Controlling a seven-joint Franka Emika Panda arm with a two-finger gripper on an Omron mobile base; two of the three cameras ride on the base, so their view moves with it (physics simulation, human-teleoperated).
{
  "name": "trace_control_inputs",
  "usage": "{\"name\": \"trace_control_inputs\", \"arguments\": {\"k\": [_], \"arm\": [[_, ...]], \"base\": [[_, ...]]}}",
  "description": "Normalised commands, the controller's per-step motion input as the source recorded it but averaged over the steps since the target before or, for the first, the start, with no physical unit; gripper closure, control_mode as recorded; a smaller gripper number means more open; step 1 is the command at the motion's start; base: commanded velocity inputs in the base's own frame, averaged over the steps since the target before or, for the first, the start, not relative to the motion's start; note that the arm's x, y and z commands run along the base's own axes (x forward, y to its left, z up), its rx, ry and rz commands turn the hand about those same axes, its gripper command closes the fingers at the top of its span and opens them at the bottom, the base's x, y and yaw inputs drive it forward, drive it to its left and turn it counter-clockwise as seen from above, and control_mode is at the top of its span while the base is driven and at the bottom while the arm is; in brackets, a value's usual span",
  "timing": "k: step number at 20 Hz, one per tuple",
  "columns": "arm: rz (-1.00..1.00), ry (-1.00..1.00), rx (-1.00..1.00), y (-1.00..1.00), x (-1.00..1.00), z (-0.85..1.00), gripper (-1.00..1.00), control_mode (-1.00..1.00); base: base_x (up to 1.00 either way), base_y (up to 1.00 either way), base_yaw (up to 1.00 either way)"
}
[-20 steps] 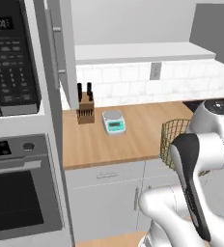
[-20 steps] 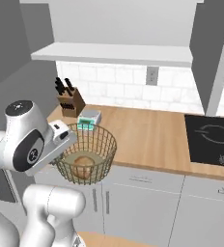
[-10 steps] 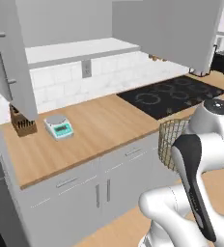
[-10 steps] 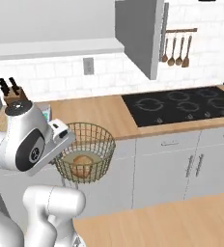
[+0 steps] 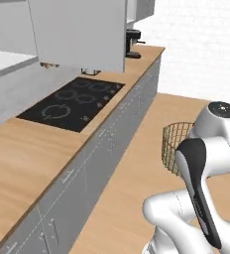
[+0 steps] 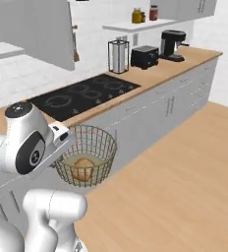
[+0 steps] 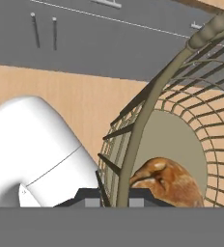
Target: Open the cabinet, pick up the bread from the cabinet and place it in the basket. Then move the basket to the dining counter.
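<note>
Jaws (image 7: 111,193) are pinched shut on the basket (image 6: 86,155) rim, 1 finger either side of the wire at the near wall; hand view shows the rim rising straight up from between them. Basket hangs in the air off the jaws, over the wood floor (image 6: 185,187), just beside the grey drawer fronts (image 6: 150,110), not resting on any worktop.

Bread (image 6: 83,169) sits at the bottom of the basket, just past the jaws and below the rim; in the hand view it (image 7: 167,181) lies right beside the fingertips, on the inside of the mesh.

Left of the jaws: wood worktop (image 5: 23,154) with the black hob (image 5: 72,101) set in it, grey wall unit (image 5: 77,32) above it.

Beyond the jaws, farther along the same worktop: steel utensil holder (image 6: 118,56), black toaster (image 6: 144,56), black coffee machine (image 6: 171,45). 3 jars (image 6: 144,14) on the white shelf (image 6: 135,24) above them.

In the left base view the basket (image 5: 176,146) shows part hidden behind the white arm.
</note>
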Motion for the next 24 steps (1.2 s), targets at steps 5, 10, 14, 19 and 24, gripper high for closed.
{"name": "trace_control_inputs", "arguments": {"k": [5,10,14,19,24], "arm": [[0.0,0.0,0.0,0.0,0.0,0.0,1.0,1.0],[0.0,0.0,0.0,0.0,0.0,0.0,1.0,1.0],[0.0,0.0,0.0,0.0,0.0,0.0,1.0,1.0],[0.0,0.0,0.0,0.0,0.0,0.0,1.0,1.0],[0.0,0.0,0.0,0.0,0.0,0.0,1.0,1.0]], "base": [[0.0,0.07,-0.95],[0.0,0.18,-0.98],[0.0,0.18,-0.99],[0.2,0.37,-0.93],[0.94,0.75,-0.7]]}}
